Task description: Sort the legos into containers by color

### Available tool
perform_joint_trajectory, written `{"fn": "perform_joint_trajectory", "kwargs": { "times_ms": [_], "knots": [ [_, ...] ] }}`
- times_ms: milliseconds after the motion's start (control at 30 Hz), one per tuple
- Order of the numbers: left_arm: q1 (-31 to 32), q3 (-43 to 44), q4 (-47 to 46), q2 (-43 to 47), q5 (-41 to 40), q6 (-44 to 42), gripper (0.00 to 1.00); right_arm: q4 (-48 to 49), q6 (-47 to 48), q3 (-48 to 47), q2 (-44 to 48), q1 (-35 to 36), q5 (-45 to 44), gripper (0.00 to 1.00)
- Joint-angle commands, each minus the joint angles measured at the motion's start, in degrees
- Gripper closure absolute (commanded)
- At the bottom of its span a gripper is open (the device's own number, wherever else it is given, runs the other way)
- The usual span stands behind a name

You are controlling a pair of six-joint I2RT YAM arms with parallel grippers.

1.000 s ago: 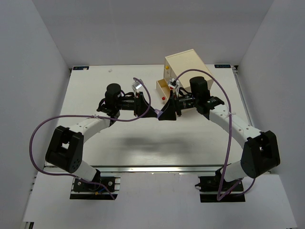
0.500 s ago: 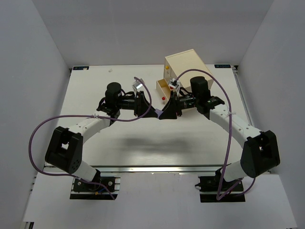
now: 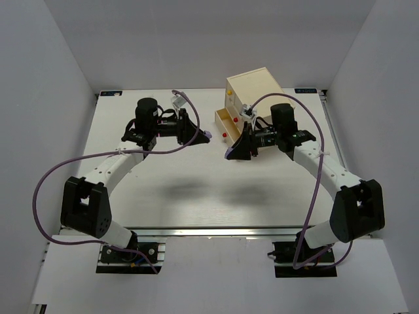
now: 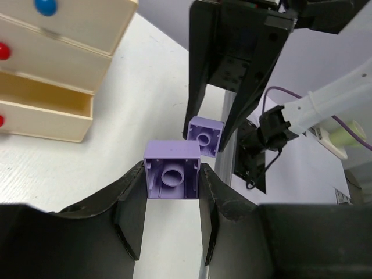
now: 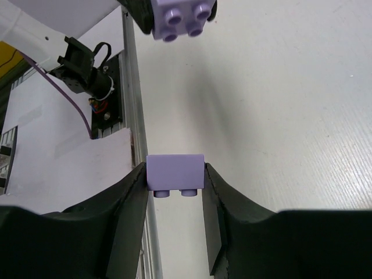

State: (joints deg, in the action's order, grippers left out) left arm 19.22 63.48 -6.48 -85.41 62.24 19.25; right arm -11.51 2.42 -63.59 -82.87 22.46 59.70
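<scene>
My left gripper (image 3: 200, 136) is shut on a purple lego (image 4: 172, 177), held above the table with its hollow underside toward the wrist camera. My right gripper (image 3: 231, 153) is shut on a second purple lego (image 5: 175, 174), studs pointing down in its wrist view. The two grippers face each other a short gap apart, left of the chest. Each wrist view shows the other brick: the right one (image 4: 204, 135) between black fingers (image 4: 200, 70), the left one (image 5: 181, 20) at the top edge. The cream chest (image 3: 254, 87) stands at the back, its bottom drawer (image 3: 229, 120) pulled open.
The chest front carries a blue knob (image 4: 45, 6) and red knobs (image 4: 4, 51). The open drawer (image 4: 43, 103) looks empty where I can see into it. White walls enclose the table (image 3: 163, 190) on three sides. Purple cables loop from both arms.
The two grippers, which met tip to tip in the middle, have drawn apart. The left arm swung back and left, the right moved right, each with one purple lego.
</scene>
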Motion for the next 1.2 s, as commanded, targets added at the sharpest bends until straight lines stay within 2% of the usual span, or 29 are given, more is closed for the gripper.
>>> {"fn": "perform_joint_trajectory", "kwargs": {
  "times_ms": [0,133,267,467,633,800,933,1067,1167],
  "knots": [
    [-0.68,0.33,-0.62,1.03,-2.03,0.08,1.0,-2.64,3.56,-1.44,0.87,-0.75,-0.46,1.0],
    [-0.68,1.64,0.06,-1.68,-8.26,1.41,1.0,-4.4,8.29,-1.8,2.8,-0.66,-6.52,1.0],
    [0.64,2.96,-0.19,-5.11,-19.05,5.16,1.0,-5.1,11.72,-1.36,4.56,-0.57,-11.0,1.0],
    [1.78,5.07,-6.7,-12.22,-25.58,13.87,1.0,-2.3,14.28,1.01,10.7,-0.66,-15.39,1.0],
    [4.59,11.3,-10.65,-19.78,-29.63,17.92,1.0,0.26,13.93,2.6,14.05,-1.27,-17.78,1.0],
    [7.5,19.56,-9.52,-28.48,-32.09,17.15,1.0,0.26,13.41,2.6,14.4,-2.68,-16.99,1.0],
    [8.81,25.36,-6.27,-32.18,-36.21,14.43,1.0,0.69,12.88,2.95,15.89,-3.91,-15.76,1.0],
    [9.86,26.6,-5.74,-33.68,-38.24,13.19,0.99,0.96,12.44,3.21,16.43,-4.88,-14.35,1.0],
    [9.87,26.95,-5.82,-34.56,-38.42,13.1,0.93,0.96,12.18,3.3,16.34,-5.41,-13.56,1.0]
  ]
}}
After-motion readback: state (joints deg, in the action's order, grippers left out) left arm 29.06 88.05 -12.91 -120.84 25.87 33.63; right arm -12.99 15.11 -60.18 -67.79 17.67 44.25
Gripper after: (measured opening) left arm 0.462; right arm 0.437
